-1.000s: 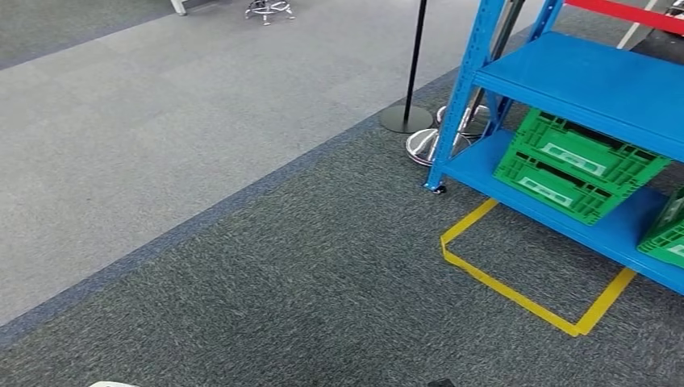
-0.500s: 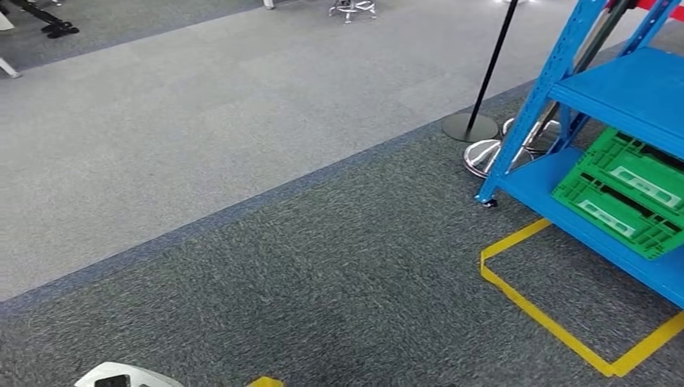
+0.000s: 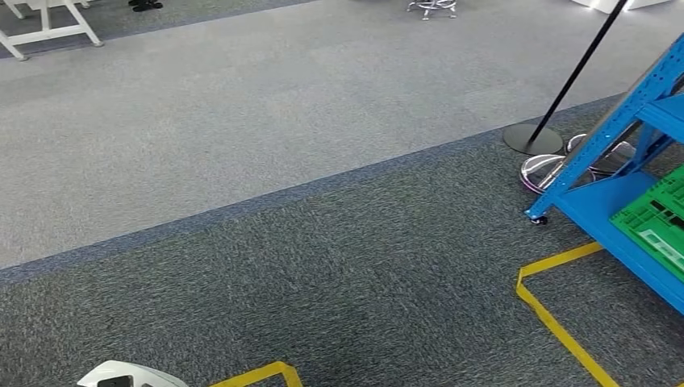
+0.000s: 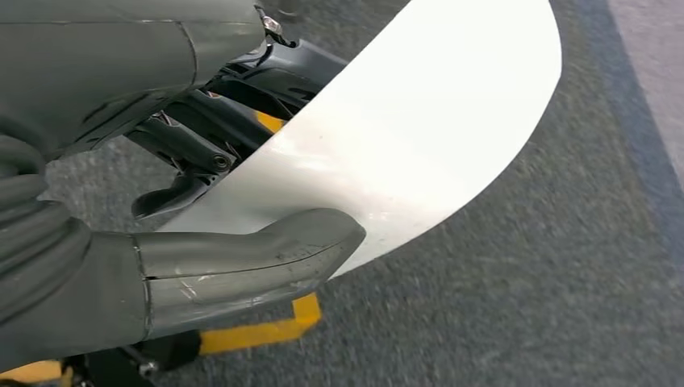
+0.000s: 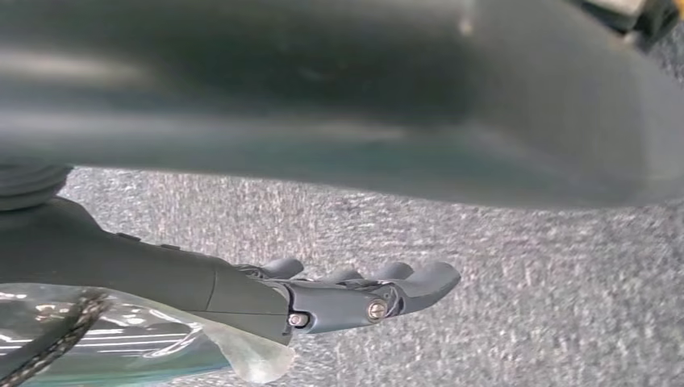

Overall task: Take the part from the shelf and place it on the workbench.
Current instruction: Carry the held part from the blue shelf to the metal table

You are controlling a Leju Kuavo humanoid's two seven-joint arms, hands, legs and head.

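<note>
Two hands show up close in the wrist views. The left hand (image 4: 202, 234) holds a white curved part (image 4: 403, 137): its thick grey thumb presses on the near side and its dark fingers (image 4: 193, 149) curl behind the part. The part hangs above the dark grey carpet (image 4: 524, 306), over a strip of yellow tape (image 4: 266, 326).

The right hand (image 5: 339, 294) has its fingers (image 5: 419, 282) stretched out side by side. A clear plastic bag (image 5: 153, 347) sits right beside it, but whether the hand grips the bag cannot be told.

From the head view, the blue shelf (image 3: 637, 161) stands far off to the right with a green crate (image 3: 657, 222) on its low level. A black pole (image 3: 573, 72) on a round base stands just beside it. Yellow tape lines (image 3: 556, 322) mark the floor.
</note>
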